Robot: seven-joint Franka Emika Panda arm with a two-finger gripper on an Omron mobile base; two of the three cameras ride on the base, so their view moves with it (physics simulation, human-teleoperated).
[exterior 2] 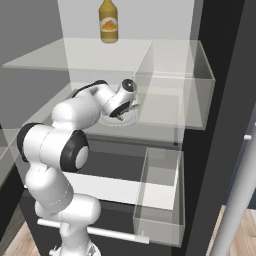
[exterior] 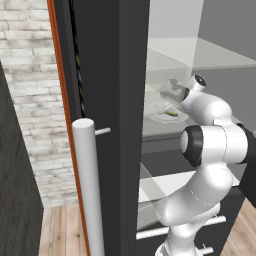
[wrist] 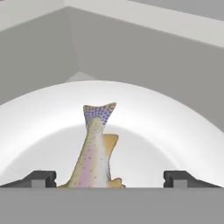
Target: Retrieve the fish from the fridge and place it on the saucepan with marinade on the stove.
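Left base view
Fridge [exterior: 107,75]: open; dark door edge and long silver handle [exterior: 89,190] to the left of the arm, white interior beyond.
Arm: reaches from lower right into the middle shelf.
Gripper [exterior: 176,91]: low over the white plate [exterior: 160,117]; finger spacing cannot be told from here.
Fish [exterior: 172,113]: thin olive-green sliver lying on the plate, just below the hand.

Right base view
Arm: bends up from lower left, wrist turned down onto the glass shelf [exterior 2: 150,131].
Gripper [exterior 2: 126,111]: tips down at the plate rim [exterior 2: 131,119]; plate mostly hidden behind the hand.
Clear bin [exterior 2: 172,85]: just right of the hand, on the same shelf.
Bottle [exterior 2: 108,21]: amber, orange label, on the shelf above the hand.
Clear drawer [exterior 2: 160,192]: pulled out, below and right of the hand.

Hand view
Fingertips [wrist: 41,178]: two dark tips wide apart, one either side of the fish, neither touching it.
Fish [wrist: 94,151]: speckled, pinkish-yellow, tail pointing away from the hand, lying between the tips, nearer the left one.
Plate [wrist: 175,131]: white, round, directly beneath the tips and the fish.
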